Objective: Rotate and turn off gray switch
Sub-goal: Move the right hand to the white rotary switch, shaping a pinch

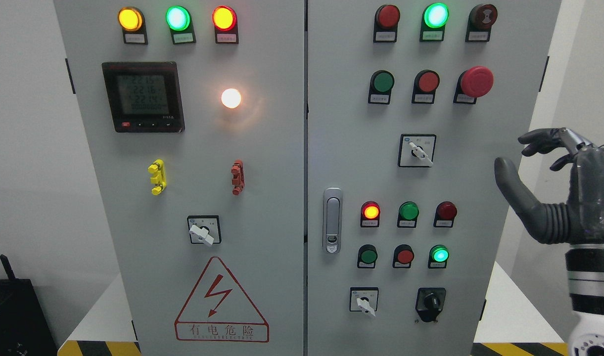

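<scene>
Three rotary switches with light gray handles sit on the gray control cabinet. One switch (203,230) is on the left door, its handle pointing lower right. Another switch (417,151) is at the right door's middle, and a third switch (364,300) is near its bottom. My right hand (517,154) hovers off the cabinet's right edge, level with the middle switch and well to its right. Its dark fingers (544,141) are curled and hold nothing. The left arm does not show.
Lit indicator lamps, push buttons and a red mushroom stop button (476,81) fill the right door. A black rotary switch (430,302) sits at the bottom right. A door latch (332,220), a digital meter (142,96) and yellow and red handles mark the rest of the panel.
</scene>
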Controlling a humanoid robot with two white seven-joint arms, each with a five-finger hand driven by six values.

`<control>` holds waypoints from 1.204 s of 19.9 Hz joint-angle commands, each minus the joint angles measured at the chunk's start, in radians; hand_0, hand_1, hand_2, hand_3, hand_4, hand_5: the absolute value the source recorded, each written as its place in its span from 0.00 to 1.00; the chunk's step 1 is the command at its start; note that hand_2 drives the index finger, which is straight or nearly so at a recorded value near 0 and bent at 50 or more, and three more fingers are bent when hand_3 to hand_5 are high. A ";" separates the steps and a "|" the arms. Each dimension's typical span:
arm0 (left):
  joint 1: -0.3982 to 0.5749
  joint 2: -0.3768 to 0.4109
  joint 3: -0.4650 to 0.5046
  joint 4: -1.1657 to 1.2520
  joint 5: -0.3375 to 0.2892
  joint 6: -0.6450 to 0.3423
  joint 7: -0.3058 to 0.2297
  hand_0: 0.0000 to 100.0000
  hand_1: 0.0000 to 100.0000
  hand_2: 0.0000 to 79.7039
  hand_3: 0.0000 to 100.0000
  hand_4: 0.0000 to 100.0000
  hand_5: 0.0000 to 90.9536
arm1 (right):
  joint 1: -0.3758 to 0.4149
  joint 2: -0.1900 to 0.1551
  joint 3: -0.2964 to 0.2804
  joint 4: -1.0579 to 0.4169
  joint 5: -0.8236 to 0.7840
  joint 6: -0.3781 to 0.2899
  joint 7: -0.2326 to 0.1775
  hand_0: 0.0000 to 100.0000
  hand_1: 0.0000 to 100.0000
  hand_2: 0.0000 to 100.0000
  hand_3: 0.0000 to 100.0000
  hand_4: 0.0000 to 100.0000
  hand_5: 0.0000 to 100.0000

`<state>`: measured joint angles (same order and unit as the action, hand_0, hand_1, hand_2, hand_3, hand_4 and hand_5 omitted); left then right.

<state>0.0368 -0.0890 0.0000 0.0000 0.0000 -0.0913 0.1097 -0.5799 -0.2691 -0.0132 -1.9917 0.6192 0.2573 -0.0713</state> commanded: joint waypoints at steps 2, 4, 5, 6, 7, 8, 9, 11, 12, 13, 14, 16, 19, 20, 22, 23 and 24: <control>0.001 0.000 0.032 0.023 -0.008 0.001 0.001 0.12 0.39 0.00 0.00 0.00 0.00 | -0.044 0.037 0.094 0.028 0.005 0.063 0.004 0.12 0.22 0.48 0.74 0.75 0.96; 0.001 0.000 0.032 0.023 -0.008 -0.001 -0.001 0.12 0.39 0.00 0.00 0.00 0.00 | -0.051 0.039 0.105 0.039 0.007 0.083 0.004 0.11 0.22 0.50 0.75 0.75 0.96; 0.002 0.000 0.032 0.023 -0.008 0.001 0.001 0.12 0.39 0.00 0.00 0.00 0.00 | -0.054 0.041 0.105 0.044 0.010 0.088 0.004 0.11 0.22 0.51 0.75 0.76 0.97; 0.000 0.000 0.032 0.023 -0.008 0.001 -0.001 0.12 0.39 0.00 0.00 0.00 0.00 | -0.058 0.048 0.105 0.051 0.010 0.097 0.004 0.11 0.22 0.52 0.75 0.76 0.97; 0.000 0.000 0.032 0.023 -0.008 0.001 -0.001 0.12 0.39 0.00 0.00 0.00 0.00 | -0.066 0.053 0.108 0.057 0.013 0.106 0.004 0.11 0.22 0.53 0.76 0.76 0.97; 0.000 0.000 0.032 0.023 -0.008 0.001 -0.001 0.12 0.39 0.00 0.00 0.00 0.00 | -0.069 0.053 0.114 0.062 0.013 0.112 0.004 0.11 0.22 0.54 0.76 0.76 0.98; 0.001 0.000 0.032 0.023 -0.008 0.001 -0.001 0.12 0.39 0.00 0.00 0.00 0.00 | -0.074 0.053 0.120 0.063 0.017 0.114 0.004 0.11 0.23 0.54 0.76 0.77 0.98; 0.000 0.000 0.032 0.023 -0.008 0.001 -0.001 0.12 0.39 0.00 0.00 0.00 0.00 | -0.074 0.053 0.137 0.063 0.052 0.115 0.002 0.10 0.23 0.55 0.77 0.77 0.98; 0.000 0.000 0.032 0.023 -0.008 0.001 0.001 0.12 0.39 0.00 0.00 0.00 0.00 | -0.074 0.056 0.148 0.063 0.069 0.122 0.002 0.10 0.24 0.55 0.77 0.77 0.98; 0.000 0.000 0.032 0.023 -0.008 0.001 -0.001 0.12 0.39 0.00 0.00 0.00 0.00 | -0.074 0.067 0.162 0.063 0.076 0.132 0.002 0.10 0.25 0.55 0.77 0.77 0.99; 0.000 0.000 0.032 0.023 -0.008 0.001 -0.001 0.12 0.39 0.00 0.00 0.00 0.00 | -0.075 0.080 0.170 0.065 0.076 0.144 0.002 0.09 0.25 0.56 0.77 0.77 0.99; 0.000 0.000 0.032 0.023 -0.008 0.001 -0.001 0.12 0.39 0.00 0.00 0.00 0.00 | -0.075 0.093 0.173 0.074 0.083 0.151 0.002 0.09 0.26 0.56 0.78 0.78 0.99; 0.000 0.000 0.032 0.023 -0.008 0.001 -0.001 0.12 0.39 0.00 0.00 0.00 0.00 | -0.075 0.102 0.173 0.082 0.097 0.161 0.004 0.09 0.27 0.56 0.78 0.78 0.99; 0.000 0.000 0.032 0.023 -0.008 0.001 0.001 0.12 0.39 0.00 0.00 0.00 0.00 | -0.077 0.103 0.173 0.086 0.105 0.166 0.005 0.09 0.27 0.56 0.78 0.78 0.99; 0.000 0.000 0.032 0.023 -0.008 0.001 -0.001 0.12 0.39 0.00 0.00 0.00 0.00 | -0.083 0.103 0.174 0.099 0.106 0.166 0.005 0.09 0.28 0.56 0.78 0.78 0.99; 0.001 0.000 0.032 0.023 -0.008 0.001 -0.001 0.12 0.39 0.00 0.00 0.00 0.00 | -0.083 0.103 0.176 0.100 0.108 0.166 0.005 0.09 0.29 0.56 0.78 0.78 0.99; 0.000 0.000 0.032 0.023 -0.008 0.001 -0.001 0.12 0.39 0.00 0.00 0.00 0.00 | -0.083 0.103 0.176 0.100 0.111 0.166 0.005 0.09 0.29 0.56 0.78 0.78 0.99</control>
<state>0.0371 -0.0890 0.0000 0.0000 0.0000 -0.0913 0.1097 -0.6564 -0.1942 0.1266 -1.9234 0.7100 0.4206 -0.0640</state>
